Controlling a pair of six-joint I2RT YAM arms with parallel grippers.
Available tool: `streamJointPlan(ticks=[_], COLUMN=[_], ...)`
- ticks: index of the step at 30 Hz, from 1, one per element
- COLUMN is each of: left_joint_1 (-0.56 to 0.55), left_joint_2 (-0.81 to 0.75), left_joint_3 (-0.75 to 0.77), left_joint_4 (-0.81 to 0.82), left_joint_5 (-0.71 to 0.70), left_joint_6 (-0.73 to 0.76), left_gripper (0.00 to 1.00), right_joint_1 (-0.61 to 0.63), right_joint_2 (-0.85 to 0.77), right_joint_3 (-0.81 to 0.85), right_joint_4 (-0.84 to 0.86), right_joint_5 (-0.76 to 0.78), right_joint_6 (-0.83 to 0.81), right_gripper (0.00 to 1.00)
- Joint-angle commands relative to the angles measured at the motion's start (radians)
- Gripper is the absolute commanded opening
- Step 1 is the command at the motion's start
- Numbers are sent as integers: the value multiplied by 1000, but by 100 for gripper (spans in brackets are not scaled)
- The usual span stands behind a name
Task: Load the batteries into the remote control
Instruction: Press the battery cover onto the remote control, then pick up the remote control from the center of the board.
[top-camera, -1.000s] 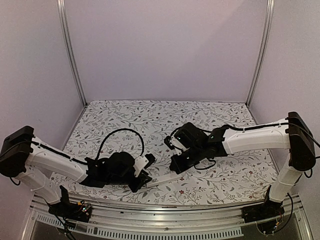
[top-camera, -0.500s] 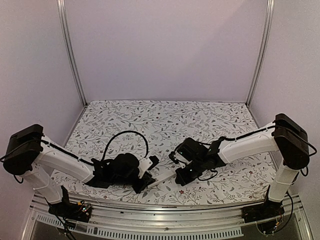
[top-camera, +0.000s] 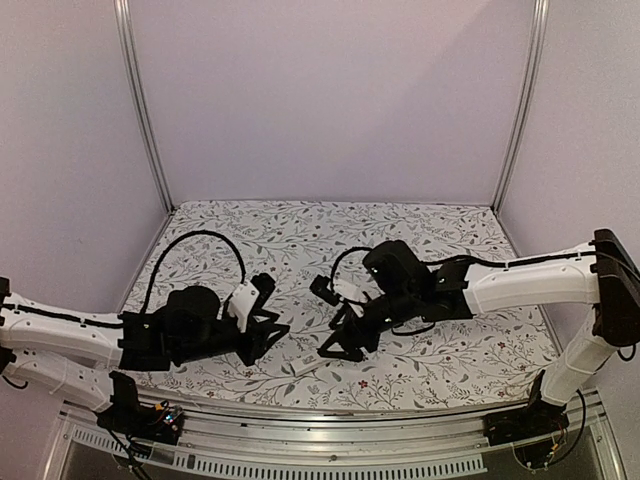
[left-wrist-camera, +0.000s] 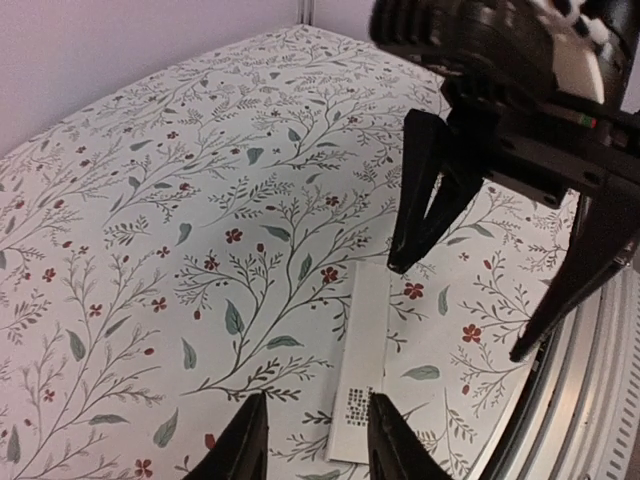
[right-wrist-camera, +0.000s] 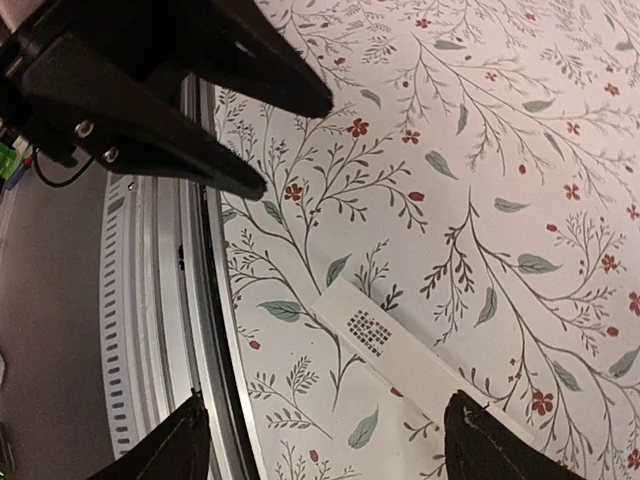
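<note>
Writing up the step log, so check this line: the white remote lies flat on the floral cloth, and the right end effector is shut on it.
Wrong on the grip. The remote control does lie flat on the floral cloth, but the right end effector is open, its fingers spread apart and holding nothing. The left wrist view shows it.

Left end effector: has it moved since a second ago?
Yes. The left end effector has drawn back to the left, toward the left frame post, and sits a little farther from the near rail than before.
</note>
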Motion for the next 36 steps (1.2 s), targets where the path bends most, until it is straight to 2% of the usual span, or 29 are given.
streamJointPlan(ticks=[1, 3, 4, 6, 10, 14, 19, 23, 27, 31, 36], left_joint_1=[16, 19, 19, 19, 21, 22, 23, 24, 24, 25, 26], left_joint_2=[-98, -137, -153, -176, -187, -171, -145, -125, -115, -118, -118], left_joint_3=[-80, -109, -120, -137, -146, -148, -143, -138, -134, -135, -133], left_joint_4=[-39, -55, -58, -59, -72, -72, -60, -49, -50, -51, -55], left_joint_5=[-129, -162, -169, -178, -202, -206, -197, -191, -186, -188, -189], left_joint_6=[-67, -101, -113, -128, -138, -140, -129, -117, -115, -113, -110], left_gripper=[35, 38, 39, 41, 42, 42, 42, 42, 42, 42, 42], right_joint_1=[5, 9, 14, 25, 46, 51, 51, 51, 51, 51, 51], right_joint_2=[38, 78, 92, 120, 208, 313, 357, 396, 427, 432, 439], right_joint_3=[25, 43, 49, 55, 109, 208, 233, 264, 280, 279, 288], right_joint_4=[44, 32, 27, 22, -32, -105, -98, -124, -152, -164, -182], right_joint_5=[-110, -100, -91, -74, -31, 36, 62, 88, 97, 108, 106], right_joint_6=[-403, -544, -602, -783, -976, -999, -990, -972, -974, -984, -981], right_gripper=[86, 97, 99, 99, 99, 98, 95, 87, 68, 64, 48])
